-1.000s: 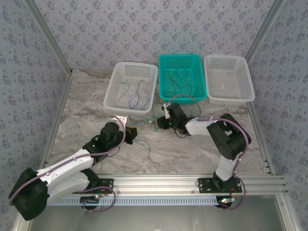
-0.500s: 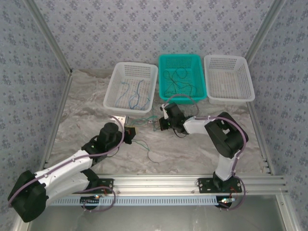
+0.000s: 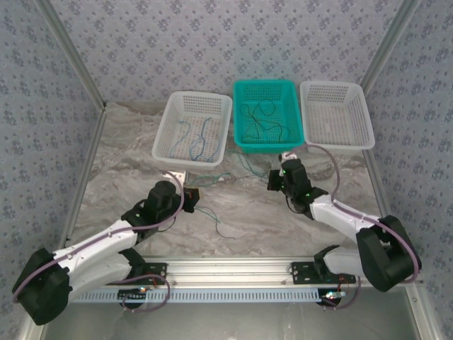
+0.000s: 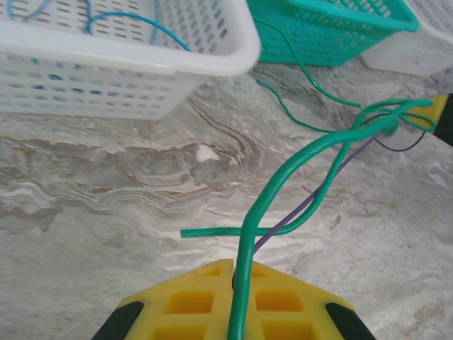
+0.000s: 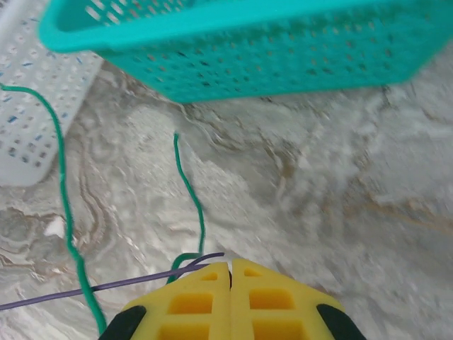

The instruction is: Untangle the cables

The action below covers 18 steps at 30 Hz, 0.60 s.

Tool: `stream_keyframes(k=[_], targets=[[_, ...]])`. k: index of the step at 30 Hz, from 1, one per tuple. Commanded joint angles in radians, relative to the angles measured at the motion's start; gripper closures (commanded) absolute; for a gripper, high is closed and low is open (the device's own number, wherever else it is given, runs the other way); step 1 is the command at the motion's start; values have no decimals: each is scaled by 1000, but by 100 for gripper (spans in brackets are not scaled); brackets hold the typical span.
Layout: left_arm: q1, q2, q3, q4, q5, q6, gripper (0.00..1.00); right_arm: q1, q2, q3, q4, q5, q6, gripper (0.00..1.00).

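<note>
Pinched between the yellow fingers of my left gripper [image 4: 233,263] [image 3: 192,195] is a green cable [image 4: 297,159]; the gripper is shut on it. The cable loops back over the marble table short of my right gripper [image 3: 273,180] [image 5: 230,263], with a thin purple cable [image 4: 333,177] beside it. The right jaws are shut. A green loop [image 5: 185,259] goes under their left tip, and the purple cable [image 5: 106,287] ends there. Another green strand [image 5: 190,191] leads toward the teal basket [image 5: 283,49]. Dark cables [image 3: 265,117] lie inside that basket [image 3: 269,83].
A white basket [image 3: 159,145] [image 4: 127,57] at back left holds blue cables [image 3: 195,138]. Another white basket [image 3: 333,85] stands at back right. A loose thin cable [image 3: 221,225] curls on the table between the arms. An aluminium rail [image 3: 233,265] runs along the near edge.
The right arm has swung right, carrying its gripper from in front of the teal basket's left end to in front of its middle. Its jaws closed, and the purple cable now stretches between the grippers. The left arm held still.
</note>
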<state>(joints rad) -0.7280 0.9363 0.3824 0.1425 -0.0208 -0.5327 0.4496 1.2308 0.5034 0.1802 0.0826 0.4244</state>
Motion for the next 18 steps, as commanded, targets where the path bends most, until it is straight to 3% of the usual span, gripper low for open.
stream_keyframes(k=[1, 12, 18], targets=[[0, 12, -2, 30, -1, -12, 95, -57, -36, -57, -49, 34, 65, 100], [-2, 58, 12, 48, 8, -18, 92, -121, -220, -97, -172, 141, 109, 100], [-2, 79, 16, 63, 13, -17, 89, -325, -306, -124, -285, 143, 171, 100]])
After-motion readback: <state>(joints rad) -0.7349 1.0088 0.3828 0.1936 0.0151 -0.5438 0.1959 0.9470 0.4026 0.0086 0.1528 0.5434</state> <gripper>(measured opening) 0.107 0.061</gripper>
